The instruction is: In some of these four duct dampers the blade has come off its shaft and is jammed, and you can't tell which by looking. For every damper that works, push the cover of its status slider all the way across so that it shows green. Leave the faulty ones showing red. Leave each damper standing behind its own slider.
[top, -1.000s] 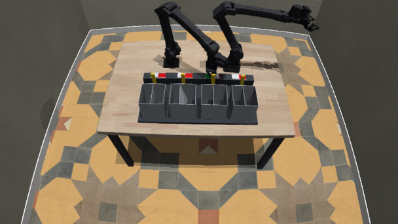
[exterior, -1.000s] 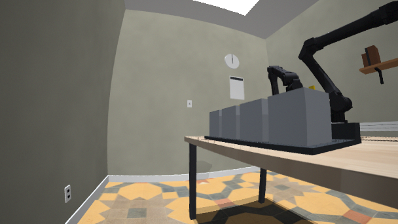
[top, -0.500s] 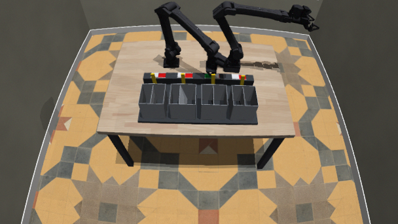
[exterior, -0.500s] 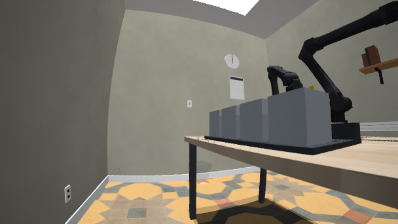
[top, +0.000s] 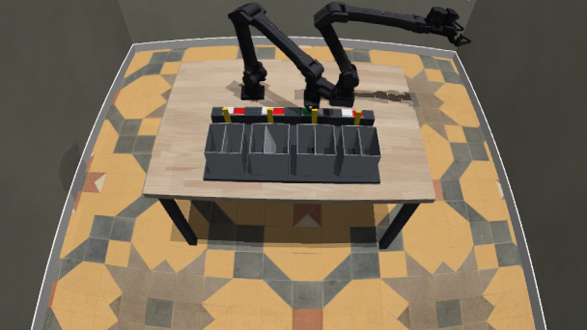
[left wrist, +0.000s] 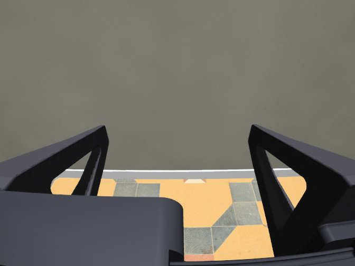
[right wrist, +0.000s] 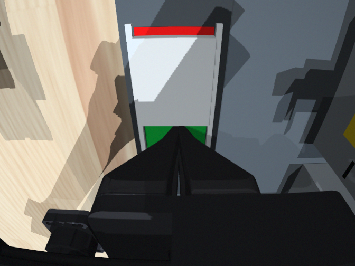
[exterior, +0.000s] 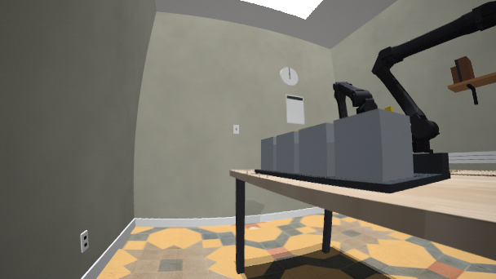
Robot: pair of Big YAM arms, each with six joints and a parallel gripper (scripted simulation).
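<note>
Beside right jaws (shut), white cover (top: 326, 112) (right wrist: 171, 79)

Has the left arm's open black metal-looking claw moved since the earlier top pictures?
No, I see no movement: in the top view, the left claw hangs in the same place, beyond the light wooden table's far right corner.
</note>
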